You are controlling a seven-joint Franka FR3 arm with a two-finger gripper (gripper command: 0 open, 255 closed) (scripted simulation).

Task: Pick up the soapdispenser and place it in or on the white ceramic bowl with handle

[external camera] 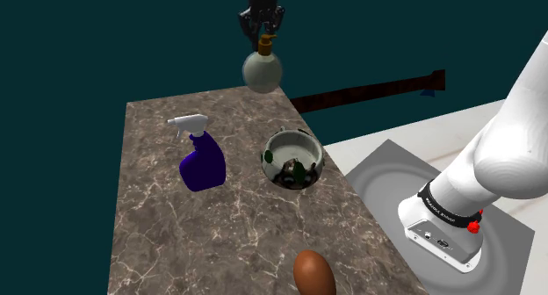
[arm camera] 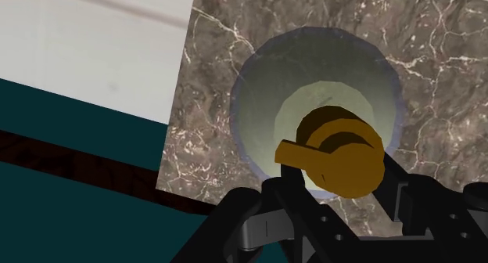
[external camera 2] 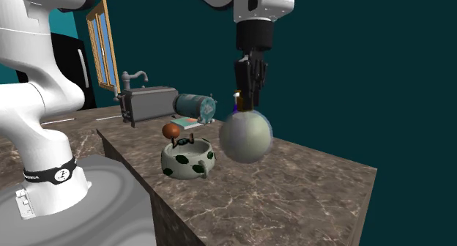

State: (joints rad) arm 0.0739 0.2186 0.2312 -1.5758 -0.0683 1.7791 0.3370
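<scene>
My gripper (external camera: 263, 30) is shut on the brown pump top of the soap dispenser (external camera: 262, 71), a round pale grey-green bottle. It hangs high over the marble table's far corner. The spotted white bowl with a handle (external camera: 294, 144) stands on the table nearer the stand, below and apart from the bottle. In the second exterior view the dispenser (external camera 2: 247, 135) hangs from the gripper (external camera 2: 247, 91), right of and above the bowl (external camera 2: 183, 164). The wrist view looks down on the pump (arm camera: 336, 152) and the bottle's body (arm camera: 258, 81) between the fingers (arm camera: 266, 214).
A purple spray bottle (external camera: 202, 157) stands left of the bowl in the shoulder view. A brown egg-shaped thing (external camera: 313, 273) sits near the table's (external camera: 176, 232) front edge. A grey machine (external camera 2: 150, 104) is behind the bowl in the second exterior view.
</scene>
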